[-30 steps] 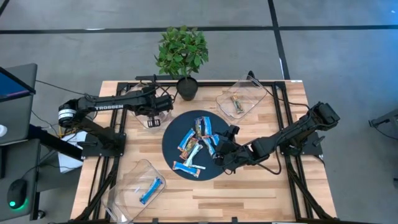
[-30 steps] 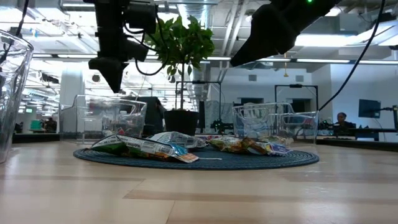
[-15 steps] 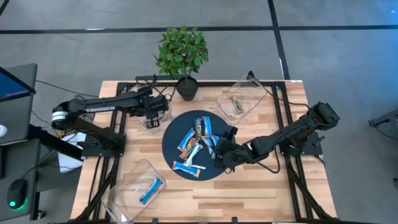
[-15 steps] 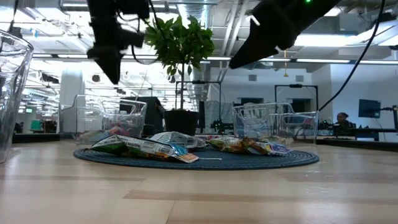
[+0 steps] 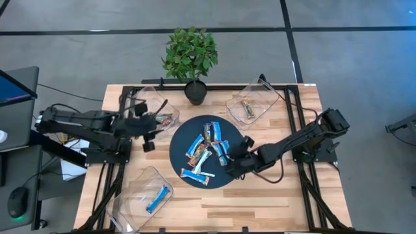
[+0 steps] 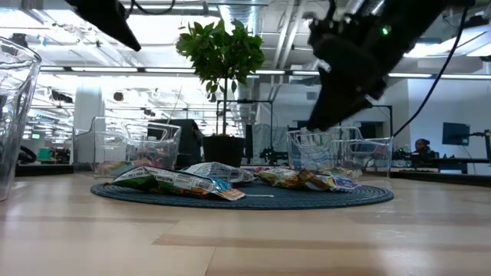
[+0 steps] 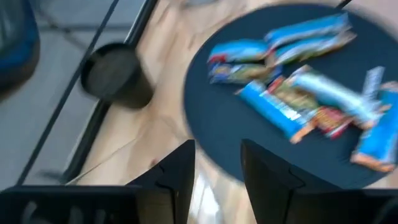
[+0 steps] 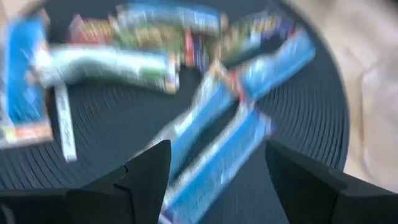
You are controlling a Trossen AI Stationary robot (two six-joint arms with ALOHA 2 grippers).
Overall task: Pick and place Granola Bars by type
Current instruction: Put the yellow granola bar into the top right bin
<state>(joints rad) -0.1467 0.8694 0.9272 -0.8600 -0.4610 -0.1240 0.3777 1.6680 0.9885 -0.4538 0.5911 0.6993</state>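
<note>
Granola Bars (image 5: 205,151) piled on round dark mat (image 5: 179,151) mid-table.
Right gripper (image 5: 233,162) at mat's right edge, fingers wide apart, empty. Left gripper (image 5: 147,125) off mat's left edge, fingers parted, empty. Bare wood along near table (image 5: 260,201) edge.

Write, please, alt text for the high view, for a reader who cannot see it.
Granola bars lie on a round dark mat; the open right gripper is over its edge. The left gripper is beside a clear bin.
</note>
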